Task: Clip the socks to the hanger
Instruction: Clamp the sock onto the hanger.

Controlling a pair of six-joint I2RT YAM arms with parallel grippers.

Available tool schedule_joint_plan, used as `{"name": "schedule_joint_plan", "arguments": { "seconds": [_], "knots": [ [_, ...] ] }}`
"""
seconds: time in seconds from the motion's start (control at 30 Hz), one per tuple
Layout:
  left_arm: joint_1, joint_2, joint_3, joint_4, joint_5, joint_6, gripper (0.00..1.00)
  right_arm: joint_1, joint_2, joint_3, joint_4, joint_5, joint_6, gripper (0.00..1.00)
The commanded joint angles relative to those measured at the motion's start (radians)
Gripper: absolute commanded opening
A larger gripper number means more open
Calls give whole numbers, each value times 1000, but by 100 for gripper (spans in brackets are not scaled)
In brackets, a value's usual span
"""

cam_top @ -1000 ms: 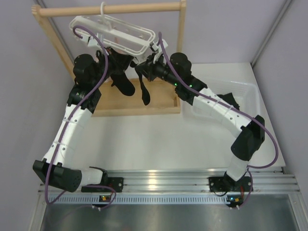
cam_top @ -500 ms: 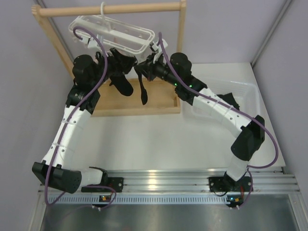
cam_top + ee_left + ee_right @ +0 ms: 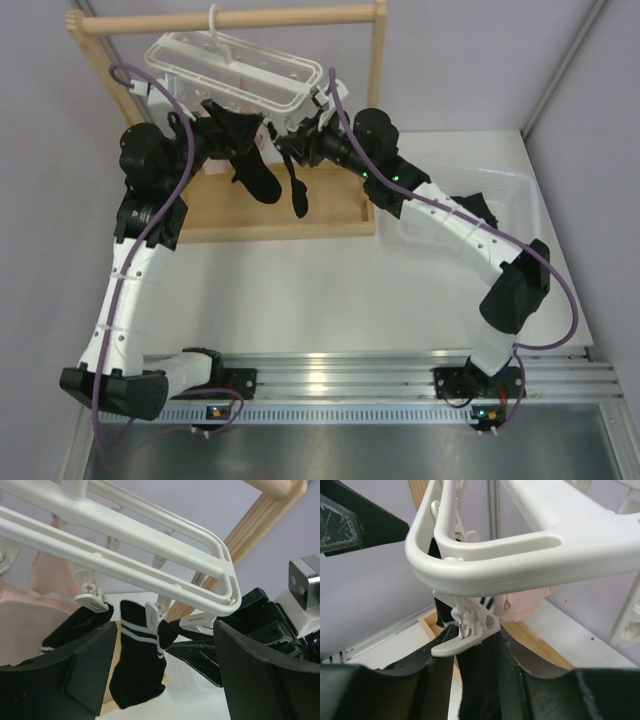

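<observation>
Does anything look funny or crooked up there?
The hanger and the socks. In the top view the hanger's white frame sits slanted under the wooden rod, not lined up with it. The socks hang at a slant from their clips, and nothing looks broken.

Wooden drying rack (image 3: 230, 18), with a round top rod on side posts above a flat base frame (image 3: 250, 215), stood at the far left of the white table (image 3: 330, 290). A clear plastic bin (image 3: 505, 178) sat just beside its right post, and an aluminium rail (image 3: 350, 372) ran along the near edge. A pale pink cloth (image 3: 32, 607) showed in the wrist views, its support indiscernible.
</observation>
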Motion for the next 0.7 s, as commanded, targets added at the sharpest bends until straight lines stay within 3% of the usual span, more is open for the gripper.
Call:
{"name": "schedule_joint_plan", "arguments": {
  "seconds": [0.0, 0.13, 0.37, 0.67],
  "knots": [
    [35, -44, -22, 8, 25, -35, 82, 11, -66, -32, 35, 0, -36, 39],
    [69, -67, -40, 17, 71, -35, 80, -9, -124, -101, 13, 0, -69, 42],
    [71, -112, -98, 80, 306, 75, 78, -49, -256, -280, -2, -89, -162, 45],
    [64, -104, -115, 121, 453, 227, 62, -129, -334, -373, 12, -276, -225, 45]
  ]
}}
